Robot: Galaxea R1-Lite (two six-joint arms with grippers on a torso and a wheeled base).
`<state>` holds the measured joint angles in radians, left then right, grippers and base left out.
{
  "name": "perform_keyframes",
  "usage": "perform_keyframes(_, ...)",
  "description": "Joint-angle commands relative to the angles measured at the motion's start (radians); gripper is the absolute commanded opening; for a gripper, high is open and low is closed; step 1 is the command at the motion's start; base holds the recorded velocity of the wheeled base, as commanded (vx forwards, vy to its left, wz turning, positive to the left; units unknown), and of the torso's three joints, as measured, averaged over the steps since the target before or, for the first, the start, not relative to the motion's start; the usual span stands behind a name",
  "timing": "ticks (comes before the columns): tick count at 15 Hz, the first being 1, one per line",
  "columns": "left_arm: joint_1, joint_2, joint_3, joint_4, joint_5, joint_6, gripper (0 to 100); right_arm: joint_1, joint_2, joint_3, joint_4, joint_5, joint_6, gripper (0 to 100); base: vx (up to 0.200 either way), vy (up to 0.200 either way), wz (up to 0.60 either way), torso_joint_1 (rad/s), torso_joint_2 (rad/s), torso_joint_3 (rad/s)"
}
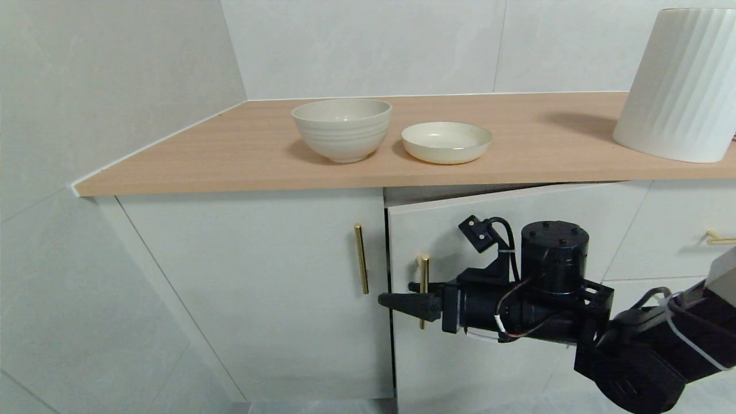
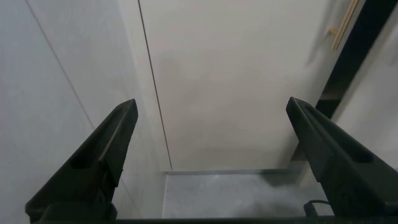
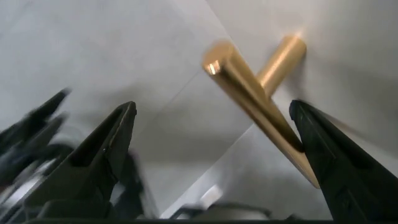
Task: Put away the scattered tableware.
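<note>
Your right gripper point(image 3: 211, 112) holds its jaws spread either side of the brass handle point(image 3: 249, 93) on the ajar door point(image 1: 454, 368). Your left gripper point(image 2: 211, 104), jaws spread too, faces the shut door point(image 1: 247, 276). The bowl point(image 1: 342, 129) and shallow dish point(image 1: 446, 141) sit near the countertop point(image 1: 230, 158) front edge.

Both grippers held open.
The right gripper point(image 1: 402, 295) is extended level, fingers parted; the left gripper point(image 2: 211, 118) has its fingers spread wide.

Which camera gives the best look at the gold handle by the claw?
The right wrist view: the gold handle looms close between the right gripper's open fingers. The head view shows it small, partly behind that gripper. The left wrist view shows a gold sliver; which handle, unclear.
</note>
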<state>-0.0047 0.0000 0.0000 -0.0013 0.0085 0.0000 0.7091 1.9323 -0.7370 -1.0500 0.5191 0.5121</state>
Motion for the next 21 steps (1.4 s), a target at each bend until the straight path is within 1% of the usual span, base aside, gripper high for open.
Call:
perform_keyframes(1,0.000,0.002,0.000,0.000,0.001,0.000,100,-0.008,-0.099,0.042,0.033,0.076,0.020,100,0.000,0.000,0.00,0.000,0.00,0.000)
perform_keyframes(3,0.000,0.002,0.000,0.000,0.001,0.000,100,-0.016,-0.145,0.045,0.087,0.102,0.029,100,0.000,0.000,0.00,0.000,0.00,0.000)
perform_keyframes(5,0.000,0.002,0.000,0.001,0.001,0.002,100,-0.030,-0.202,0.047,0.174,0.168,0.029,100,0.000,0.000,0.00,0.000,0.00,0.000)
perform_keyframes(7,0.000,0.002,0.000,0.000,0.001,0.002,100,-0.036,-0.210,0.048,0.189,0.202,0.029,100,0.000,0.000,0.00,0.000,0.00,0.000)
perform_keyframes(10,0.000,0.002,0.000,0.000,0.001,0.006,100,-0.036,-0.208,0.051,0.189,0.203,0.029,100,0.000,0.000,0.00,0.000,0.00,0.000)
perform_keyframes(11,0.000,0.002,0.000,-0.003,0.005,0.015,100,-0.036,-0.210,0.051,0.189,0.203,0.029,100,0.000,0.000,0.00,0.000,0.00,0.000)
perform_keyframes(12,0.000,0.000,-0.002,-0.022,0.018,0.055,100,-0.036,-0.213,0.053,0.189,0.203,0.029,100,0.000,0.000,0.00,0.000,0.00,0.000)
perform_keyframes(13,0.000,0.000,-0.006,-0.042,0.030,0.078,100,-0.036,-0.216,0.053,0.189,0.203,0.029,100,0.000,0.000,0.00,0.000,0.00,0.000)
perform_keyframes(14,0.000,0.000,-0.034,-0.051,0.024,0.083,100,-0.036,-0.217,0.054,0.189,0.203,0.029,100,0.000,0.000,0.00,0.000,0.00,0.000)
perform_keyframes(15,-0.001,0.014,-0.089,-0.017,-0.012,0.083,100,-0.036,-0.220,0.059,0.189,0.203,0.028,100,0.000,0.000,0.00,0.000,0.00,0.000)
perform_keyframes(16,-0.001,0.044,-0.150,0.043,-0.059,0.083,100,-0.036,-0.222,0.059,0.189,0.205,0.028,100,0.000,0.000,0.00,0.000,0.00,0.000)
perform_keyframes(18,-0.003,0.161,-0.285,0.176,-0.168,0.072,100,-0.036,-0.220,0.064,0.189,0.205,0.028,100,0.000,0.000,0.00,0.000,0.00,0.000)
perform_keyframes(19,-0.003,0.236,-0.324,0.208,-0.225,0.072,100,-0.036,-0.222,0.065,0.189,0.205,0.028,100,0.000,0.000,0.00,0.000,0.00,0.000)
perform_keyframes(21,-0.003,0.407,-0.405,0.208,-0.311,0.074,100,-0.033,-0.223,0.068,0.189,0.205,0.029,100,0.000,0.000,0.00,0.000,0.00,0.000)
